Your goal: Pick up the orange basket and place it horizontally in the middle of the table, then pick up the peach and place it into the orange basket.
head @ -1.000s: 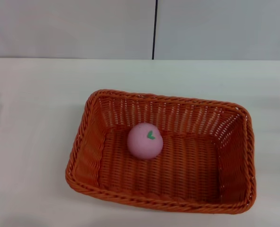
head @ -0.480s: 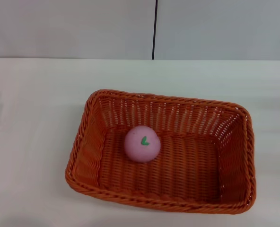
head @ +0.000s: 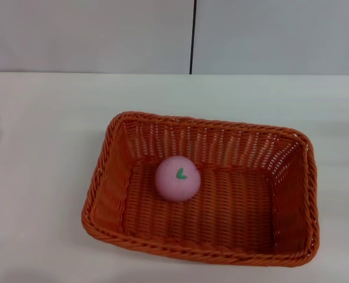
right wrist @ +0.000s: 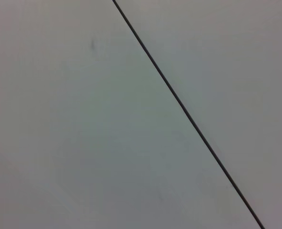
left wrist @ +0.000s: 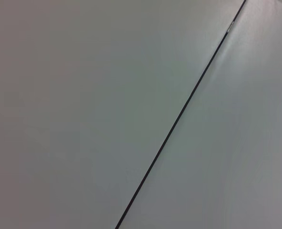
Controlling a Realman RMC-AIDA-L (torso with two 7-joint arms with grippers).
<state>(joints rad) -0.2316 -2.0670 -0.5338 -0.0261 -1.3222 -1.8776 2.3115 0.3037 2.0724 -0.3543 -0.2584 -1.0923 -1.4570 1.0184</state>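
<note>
on the table [head: 39, 177], at about 5 o'clock of centre, the orange basket [head: 292, 194] holds the peach [head: 177, 178] toward its 9 o'clock side: light, smooth, roll-prone, best pinched across its middle; neither gripper shows.

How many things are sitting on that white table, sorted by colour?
Orange: 1, the orange basket, lying lengthwise across the table.
Pink: 1, the peach, resting inside the basket on its woven floor.
Total: 2 things. Neither robot gripper shows in any view.
</note>
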